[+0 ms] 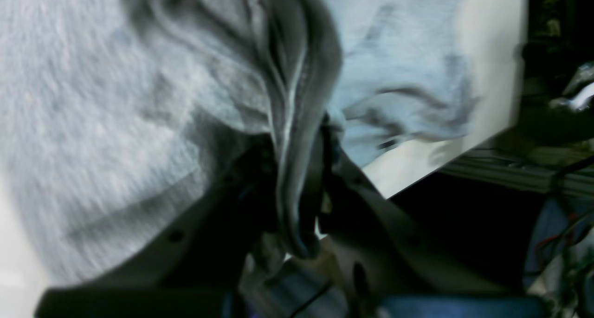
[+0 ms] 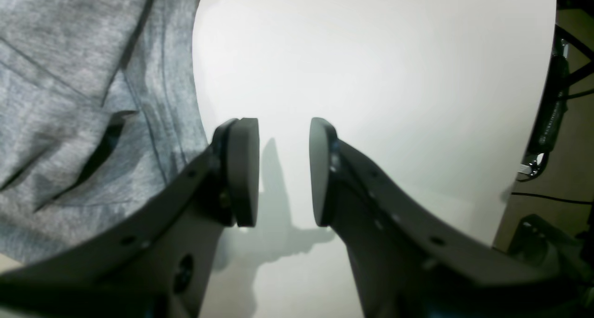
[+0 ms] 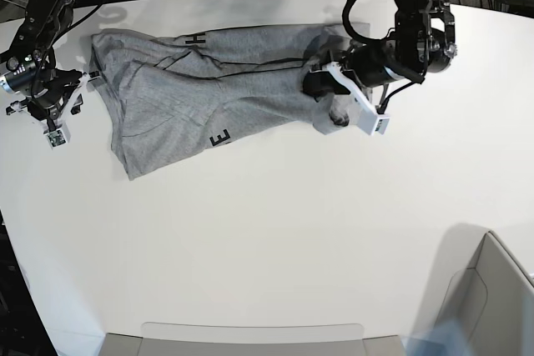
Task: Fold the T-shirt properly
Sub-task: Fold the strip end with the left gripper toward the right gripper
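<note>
Closest to the left wrist camera, you have a thick bunch of the heather-grey short-sleeved cotton T-shirt [image 1: 297,137] pinched between the dark fingers of the left gripper [image 1: 301,206]; they are pressed together on several layers of cloth. In the base view this bunch sits at the end of the shirt toward the far right corner of the white tabletop [image 3: 275,239], and the garment lies spread along the far edge, wrinkled, with black letters showing where the cloth is turned over.

Your right gripper [image 2: 283,169] has its fingers apart with nothing between them, only bare tabletop. It stands just beside the other end of the shirt, near the far left corner.

I judge the shirt to be light, soft and completely limp. It will sag and drag behind any point you lift, and it can slide easily on the smooth surface. A gathered bunch gives a strong hold but no clean fold line. Better to take a single hem corner or a shoulder seam at each end, so the cloth stays flat.
</note>
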